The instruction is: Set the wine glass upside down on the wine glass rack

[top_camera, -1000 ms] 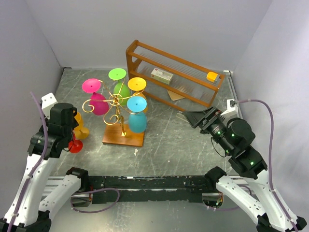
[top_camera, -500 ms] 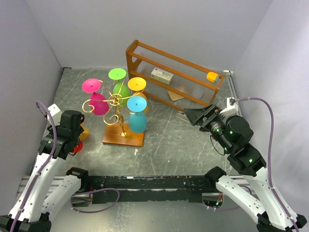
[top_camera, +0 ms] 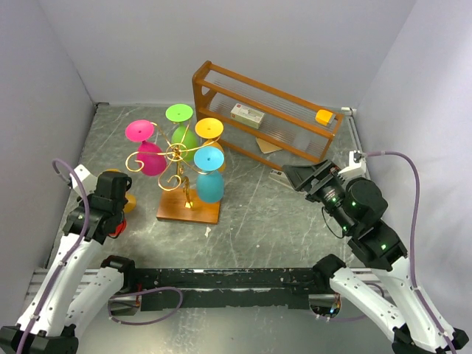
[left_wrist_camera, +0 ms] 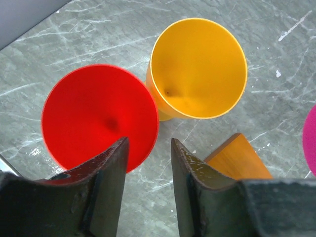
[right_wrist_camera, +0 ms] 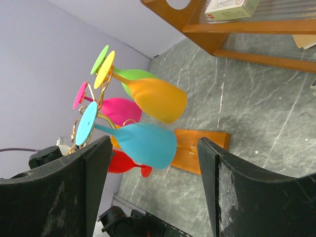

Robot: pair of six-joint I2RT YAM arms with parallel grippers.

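The gold wire rack (top_camera: 175, 156) stands on a wooden base (top_camera: 189, 209) at centre left. Pink (top_camera: 150, 158), green (top_camera: 178, 113), orange (top_camera: 209, 128) and cyan (top_camera: 210, 186) glasses hang on it upside down. A red wine glass (left_wrist_camera: 98, 113) and an orange-yellow wine glass (left_wrist_camera: 197, 66) stand upright on the table left of the rack. My left gripper (left_wrist_camera: 148, 153) is open and empty above them, one finger (left_wrist_camera: 106, 173) over the red rim. My right gripper (right_wrist_camera: 154, 143) is open wide and empty, apart from the rack, and faces the cyan glass (right_wrist_camera: 143, 143).
A brown wooden shelf (top_camera: 267, 116) stands at the back right with a small box (top_camera: 247, 114) and an orange block (top_camera: 323, 116) on it. Grey walls close in left, back and right. The rack's base corner (left_wrist_camera: 239, 158) lies right of my left fingers.
My left arm has moved down toward the two standing glasses. The right arm shifted only slightly. No glass has moved.
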